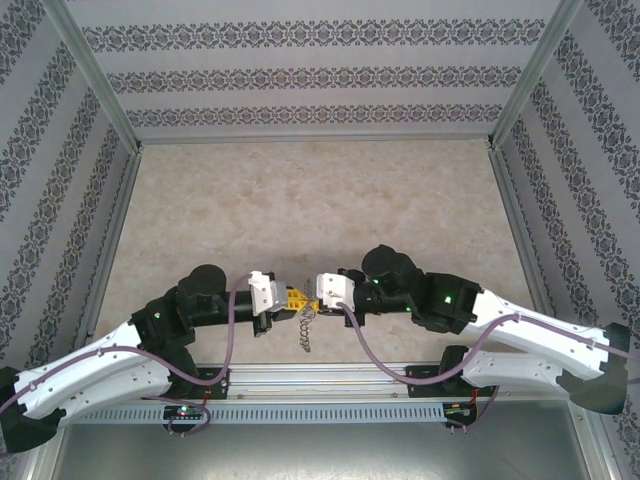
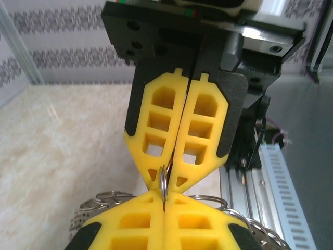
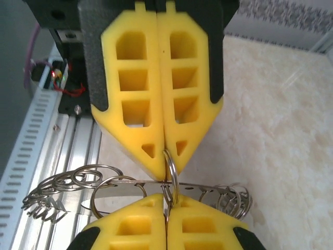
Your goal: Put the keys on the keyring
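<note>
Two arms, two grippers, meeting tip to tip well above the near edge of the table (image 1: 300, 190), just ahead of the aluminium rail (image 1: 330, 378).

Left gripper (image 1: 297, 298): yellow fingers pressed together with no gap, clenched on one small wire loop (image 3: 171, 174) of the keyring (image 1: 305, 328). Right gripper (image 1: 313, 302): likewise clenched, nipping the same loop from the opposite side. The two pairs of fingertips nearly touch.

Left wrist view: its own gripper (image 2: 164, 197) is at the bottom and the right gripper (image 2: 166, 179) above, with the loop standing edge-on in the seam between them.

Right wrist view: its own gripper (image 3: 166, 202) is at the bottom and the left gripper (image 3: 165, 160) above. The one keyring shows as a flat grey band (image 3: 130, 183) running crosswise just under the tips. It is off the table, hanging from the pinched loop.

Fringe loops sit in two bunches, one left (image 3: 57, 190) and one right (image 3: 234, 200). There look to be five or so in each, but they overlap too much for a firm count.

In the top view the keyring dangles below the joined tips.
</note>
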### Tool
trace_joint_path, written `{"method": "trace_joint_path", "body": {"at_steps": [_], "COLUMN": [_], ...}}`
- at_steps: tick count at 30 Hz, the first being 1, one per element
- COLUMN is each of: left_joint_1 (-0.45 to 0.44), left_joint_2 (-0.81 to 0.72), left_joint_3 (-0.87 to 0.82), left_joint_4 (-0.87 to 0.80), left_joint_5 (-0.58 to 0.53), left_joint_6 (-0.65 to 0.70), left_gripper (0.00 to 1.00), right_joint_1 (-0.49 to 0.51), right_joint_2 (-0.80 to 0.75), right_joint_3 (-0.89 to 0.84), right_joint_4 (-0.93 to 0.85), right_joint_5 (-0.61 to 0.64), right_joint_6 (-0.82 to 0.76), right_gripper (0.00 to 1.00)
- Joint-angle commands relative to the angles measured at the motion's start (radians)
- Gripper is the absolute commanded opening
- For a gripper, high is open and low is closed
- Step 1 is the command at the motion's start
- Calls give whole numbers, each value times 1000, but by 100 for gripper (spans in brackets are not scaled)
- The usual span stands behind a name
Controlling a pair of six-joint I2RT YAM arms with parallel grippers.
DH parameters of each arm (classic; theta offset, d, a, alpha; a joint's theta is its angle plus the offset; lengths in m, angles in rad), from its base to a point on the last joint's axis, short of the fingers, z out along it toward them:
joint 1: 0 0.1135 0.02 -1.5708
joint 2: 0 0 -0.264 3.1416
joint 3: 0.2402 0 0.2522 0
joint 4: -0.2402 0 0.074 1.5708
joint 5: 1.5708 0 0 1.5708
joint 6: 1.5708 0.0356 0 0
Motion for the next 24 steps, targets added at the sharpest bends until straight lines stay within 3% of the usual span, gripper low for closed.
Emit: {"method": "trace_joint_path", "body": {"at_steps": [1,5,13,16,20,24], "left_joint_1": [-14,-14,-14,-13,-14,-14], "left_joint_2": [-47,-47,-9,1,-21,-53], "left_joint_3": [-68,-133,-199,-202,-196,-173], "left_joint_4": [271,451,636,640,604,523], "left_joint_5": [46,78,93,93,86,84], "left_joint_6": [-91,-146,-192,-196,-185,-169], "left_gripper": [0,0,0,0,0,0], "right_joint_1": [2,-14,-25,-32,-35,-35], "right_joint_2": [-88,-127,-157,-171,-155,-137], "right_joint_3": [-55,-101,-121,-128,-117,-104], "right_joint_4": [147,239,289,306,283,240], "right_joint_5": [-37,-97,-133,-143,-129,-85], "right_joint_6": [44,96,129,139,135,122], "right_gripper": [4,10,15,16,4,7]}}
